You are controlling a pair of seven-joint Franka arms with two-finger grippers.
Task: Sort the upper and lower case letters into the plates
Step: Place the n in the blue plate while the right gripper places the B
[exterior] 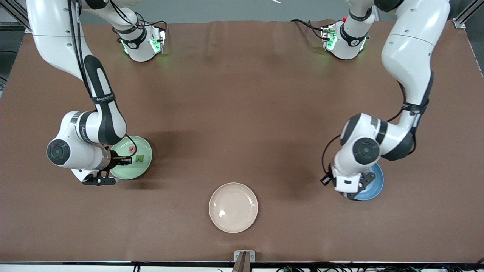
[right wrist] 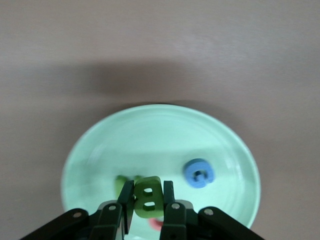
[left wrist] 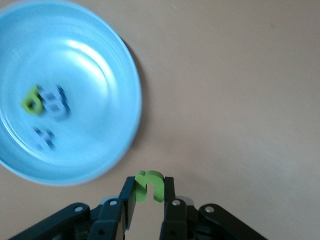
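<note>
Carrying letters to plates
Left tool (left wrist: 147,200) pinches green u (left wrist: 149,186) beside blue plate (left wrist: 131,75); right tool (right wrist: 146,202) pinches green B (right wrist: 147,198) over pale green plate (right wrist: 150,130); early release risks u missing, landing on worktop (left wrist: 240,100).

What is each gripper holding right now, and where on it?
The left gripper pinches a small green lowercase letter by its sides, beside the blue plate. The right gripper pinches a green B by its sides over the pale green plate.
</note>
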